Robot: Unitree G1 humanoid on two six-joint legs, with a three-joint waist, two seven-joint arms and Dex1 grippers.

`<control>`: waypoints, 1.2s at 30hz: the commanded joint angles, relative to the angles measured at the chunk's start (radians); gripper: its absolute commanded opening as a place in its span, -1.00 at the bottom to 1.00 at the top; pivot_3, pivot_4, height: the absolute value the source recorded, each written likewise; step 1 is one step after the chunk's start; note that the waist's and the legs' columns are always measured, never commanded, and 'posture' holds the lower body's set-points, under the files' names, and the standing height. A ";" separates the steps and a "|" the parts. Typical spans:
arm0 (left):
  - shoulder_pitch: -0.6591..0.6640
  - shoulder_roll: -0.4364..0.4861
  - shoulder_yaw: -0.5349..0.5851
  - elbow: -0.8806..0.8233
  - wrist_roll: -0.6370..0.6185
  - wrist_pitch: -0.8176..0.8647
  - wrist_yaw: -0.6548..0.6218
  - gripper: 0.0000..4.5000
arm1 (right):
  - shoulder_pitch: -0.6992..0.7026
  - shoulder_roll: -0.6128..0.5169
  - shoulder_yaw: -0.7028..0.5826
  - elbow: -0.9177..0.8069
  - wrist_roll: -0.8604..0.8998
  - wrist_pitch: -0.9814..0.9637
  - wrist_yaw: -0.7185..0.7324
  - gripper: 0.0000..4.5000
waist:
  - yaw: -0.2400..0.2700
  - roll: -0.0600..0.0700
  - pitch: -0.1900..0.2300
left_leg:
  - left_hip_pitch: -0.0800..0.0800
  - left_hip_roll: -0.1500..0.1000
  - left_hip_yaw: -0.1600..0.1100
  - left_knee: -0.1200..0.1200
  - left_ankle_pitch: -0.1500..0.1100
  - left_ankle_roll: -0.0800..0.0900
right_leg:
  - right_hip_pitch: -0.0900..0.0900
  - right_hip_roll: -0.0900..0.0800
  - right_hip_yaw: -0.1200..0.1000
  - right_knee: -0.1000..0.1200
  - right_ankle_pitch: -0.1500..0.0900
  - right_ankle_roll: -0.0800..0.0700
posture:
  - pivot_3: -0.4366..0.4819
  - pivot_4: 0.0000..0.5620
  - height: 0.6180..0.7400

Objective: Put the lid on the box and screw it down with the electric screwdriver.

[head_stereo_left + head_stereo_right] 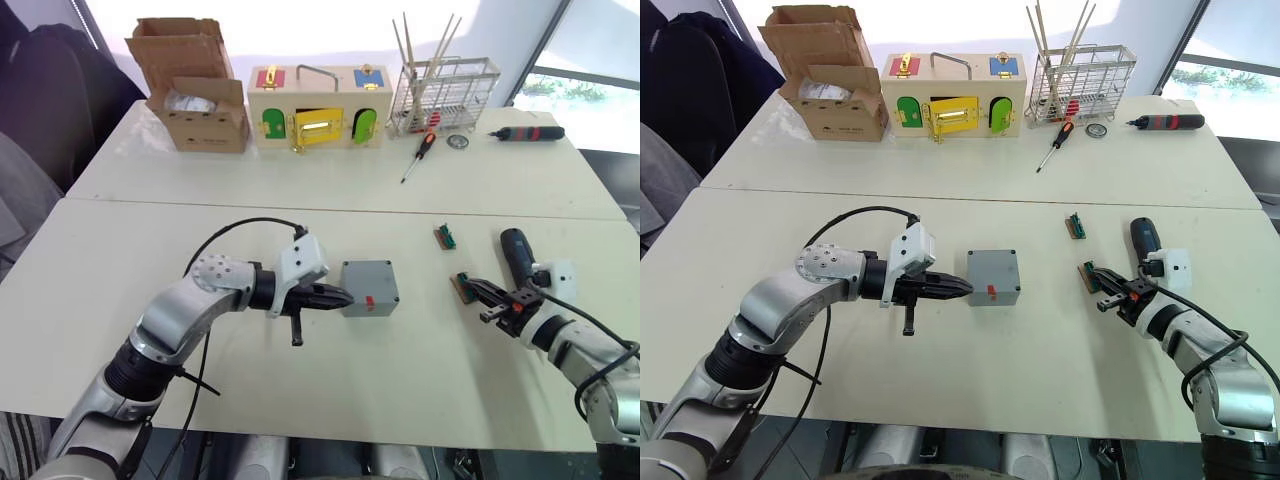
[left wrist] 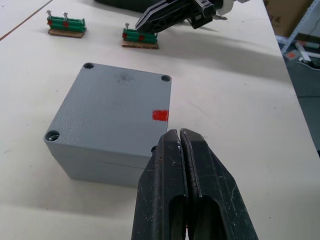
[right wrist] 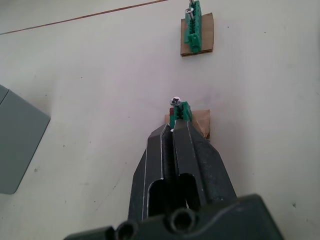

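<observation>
White tabletop [image 1: 300,380] carries grey lidded box [image 1: 369,288]; left end effector [image 1: 343,297] and right end effector [image 1: 476,290], both pressed together, green screw holder [image 3: 181,113] touching the right.

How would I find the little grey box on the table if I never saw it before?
Look at the big white table, in the near half, about the middle. The box sits there by the tip of the left end effector. It is the lone plain grey cube, with its lid on, holes at its top corners and a small red mark.
</observation>
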 commanded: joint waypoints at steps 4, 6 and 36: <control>-0.012 0.004 0.020 -0.007 -0.008 -0.012 -0.010 -1.00 | -0.021 -0.001 -0.070 -0.108 0.070 0.038 -0.042 -0.97 | 0.000 0.000 0.000 | 0.000 0.000 0.000 0.000 0.000 0.000 | 0.000 0.000 0.000 0.000 0.000 0.000 | -0.05 -0.47 0.92; -0.015 0.006 0.024 -0.001 -0.008 -0.014 -0.015 -1.00 | -0.026 -0.011 -0.079 -0.128 0.082 0.055 -0.048 -0.97 | 0.000 0.000 0.000 | 0.000 0.000 0.000 0.000 0.000 0.000 | 0.000 0.000 0.000 0.000 0.000 0.000 | -0.05 -0.47 0.92; 0.021 0.113 0.193 -0.062 -0.132 0.112 0.040 -1.00 | -0.285 -0.009 0.254 -0.151 0.159 0.100 0.059 -0.97 | -0.001 0.000 0.000 | -0.001 0.000 0.000 0.000 0.000 0.000 | -0.001 0.000 0.000 0.001 0.000 0.000 | -0.05 -0.47 0.92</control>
